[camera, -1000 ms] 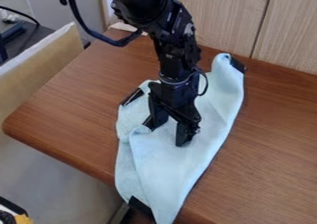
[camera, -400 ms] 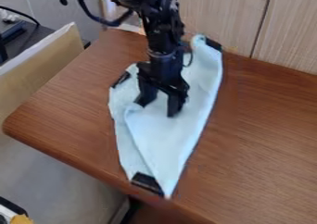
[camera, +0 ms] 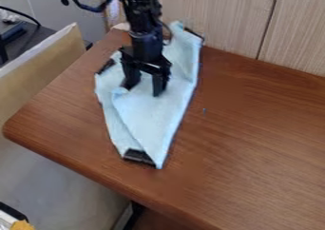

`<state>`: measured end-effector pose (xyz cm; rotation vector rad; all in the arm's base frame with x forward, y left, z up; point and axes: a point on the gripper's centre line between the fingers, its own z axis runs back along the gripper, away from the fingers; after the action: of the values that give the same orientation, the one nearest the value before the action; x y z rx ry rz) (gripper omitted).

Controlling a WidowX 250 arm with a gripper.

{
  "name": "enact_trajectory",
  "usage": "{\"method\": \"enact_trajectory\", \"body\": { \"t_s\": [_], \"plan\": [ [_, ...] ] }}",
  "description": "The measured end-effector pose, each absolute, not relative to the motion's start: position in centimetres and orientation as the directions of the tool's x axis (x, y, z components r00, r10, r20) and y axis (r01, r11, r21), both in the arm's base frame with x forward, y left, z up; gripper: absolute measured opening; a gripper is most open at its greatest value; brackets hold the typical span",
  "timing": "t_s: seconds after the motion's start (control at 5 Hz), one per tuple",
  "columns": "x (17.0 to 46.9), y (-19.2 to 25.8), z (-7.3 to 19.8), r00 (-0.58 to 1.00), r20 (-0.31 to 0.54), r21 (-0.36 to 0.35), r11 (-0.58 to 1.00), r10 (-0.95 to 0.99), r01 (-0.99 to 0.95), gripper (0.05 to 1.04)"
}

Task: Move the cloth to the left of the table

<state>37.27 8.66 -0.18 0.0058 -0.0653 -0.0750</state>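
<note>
And here's the gripper (camera: pixel 143 89), over the far-left part of the table, its two black, blocky fingers standing apart, tips down at the cloth (camera: pixel 149 117) with pale fabric showing between them! The cloth lies on the far-left part of the surface (camera: pixel 260 143), a long, soft, light blue piece, broad in the middle and narrowing to a point at its near end. Look at that fold, a slanting ridge running down the left part towards the tip, with a small rumple by the left finger! Dark patches mark the near end, the left edge and the far right corner, up close to the wall (camera: pixel 222 15). And what a stage: smooth brown wood with fine streaked grain and a rounded left corner, the wall behind in pale, ribbed wood grain split by a dark upright seam. Over left, a flat tan panel (camera: pixel 44 67) slants alongside.
</note>
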Motion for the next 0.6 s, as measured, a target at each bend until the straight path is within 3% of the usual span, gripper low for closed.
{"method": "enact_trajectory", "body": {
  "t_s": [0.6],
  "plan": [
    [37.0, 9.1, 0.7, 0.996, 0.013, -0.034, 0.996, -0.087, 0.087, 0.999]
  ]
}}
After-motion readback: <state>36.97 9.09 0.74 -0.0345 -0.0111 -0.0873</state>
